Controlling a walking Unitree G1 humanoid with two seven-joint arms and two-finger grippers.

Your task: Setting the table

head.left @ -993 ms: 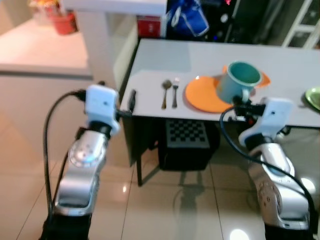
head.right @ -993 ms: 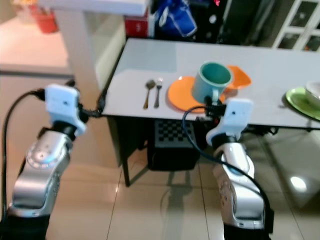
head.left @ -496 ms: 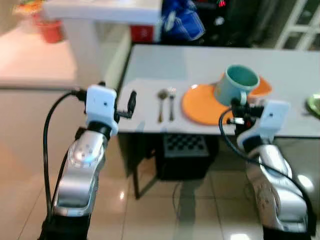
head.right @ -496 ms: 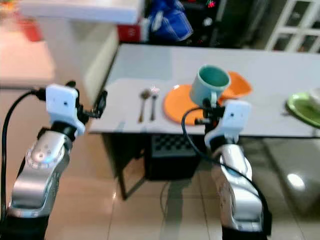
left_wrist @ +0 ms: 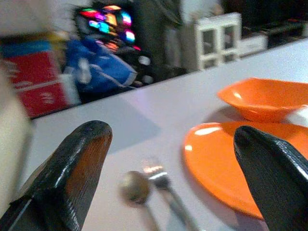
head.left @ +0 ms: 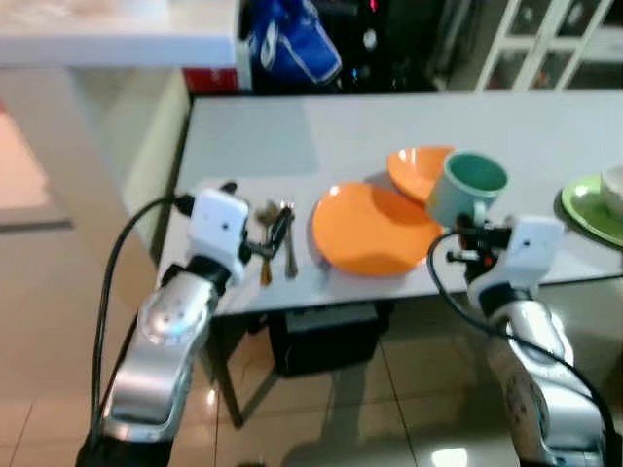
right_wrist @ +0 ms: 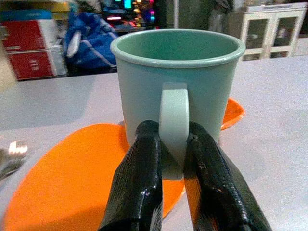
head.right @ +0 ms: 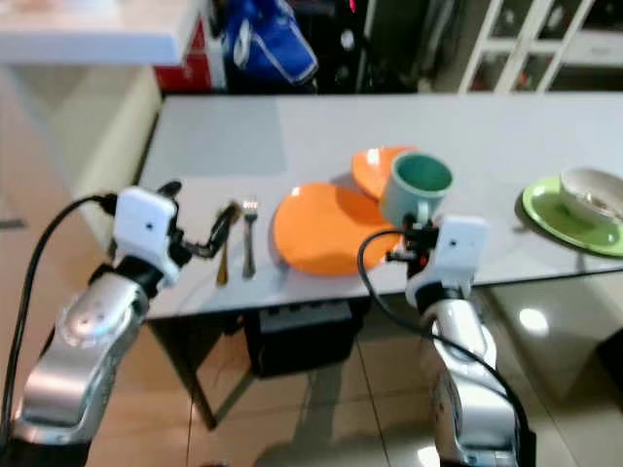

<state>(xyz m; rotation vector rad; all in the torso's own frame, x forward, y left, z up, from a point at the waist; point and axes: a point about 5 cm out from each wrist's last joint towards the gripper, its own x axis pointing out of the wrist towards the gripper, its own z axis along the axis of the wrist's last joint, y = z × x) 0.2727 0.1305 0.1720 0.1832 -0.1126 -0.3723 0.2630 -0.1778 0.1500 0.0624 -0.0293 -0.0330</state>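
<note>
Mug (right_wrist: 178, 77) handle pinched in right hand (right_wrist: 172, 159)

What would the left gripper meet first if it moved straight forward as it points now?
Probably nothing on the table: it points level and would pass above the spoon and fork; depth is unclear.

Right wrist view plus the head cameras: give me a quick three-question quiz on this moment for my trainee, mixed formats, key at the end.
1. True or false: the right gripper pinches the teal mug by its handle.
2. Multiple choice: beside the orange plate, on the robot's left, lie (A) chopsticks, (B) a spoon and fork, (C) a knife.
3. Fill in: the left gripper is ____, nothing between its fingers.

Key: 1 true; 2 B; 3 open.
</note>
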